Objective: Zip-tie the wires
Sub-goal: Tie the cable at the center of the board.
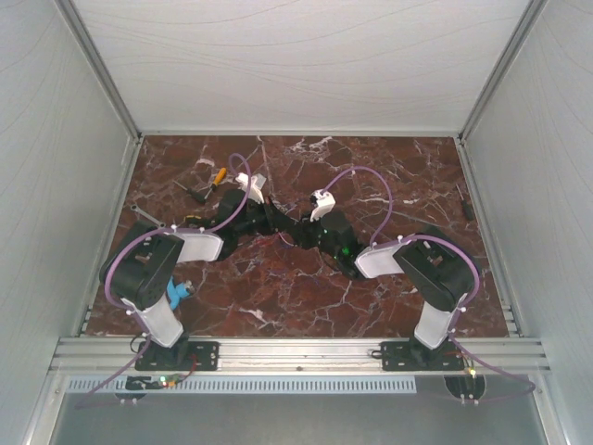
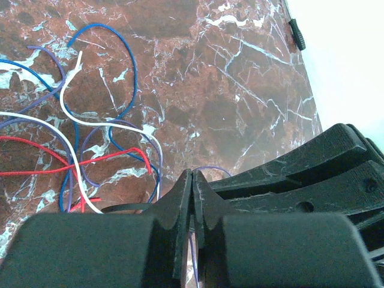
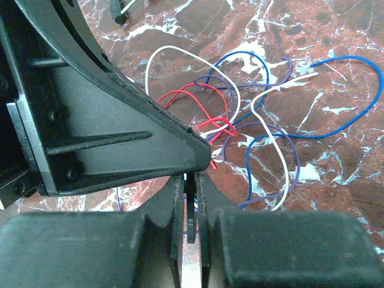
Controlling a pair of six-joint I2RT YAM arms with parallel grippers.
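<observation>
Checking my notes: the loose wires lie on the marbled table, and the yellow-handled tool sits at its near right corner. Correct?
Not quite: the yellow-handled tool sits at the far left of the table, as the top view shows. The wires do lie loose on it.

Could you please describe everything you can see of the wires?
The wires are a loose tangle of very thin, plastic-coated-looking strands in red, blue, purple and white. They lie in overlapping loops on the marbled table. Loose ends stick out and nothing binds them yet. They sit just ahead of the shut left gripper and right gripper, and a thin black zip tie appears pinched in the left one.
</observation>
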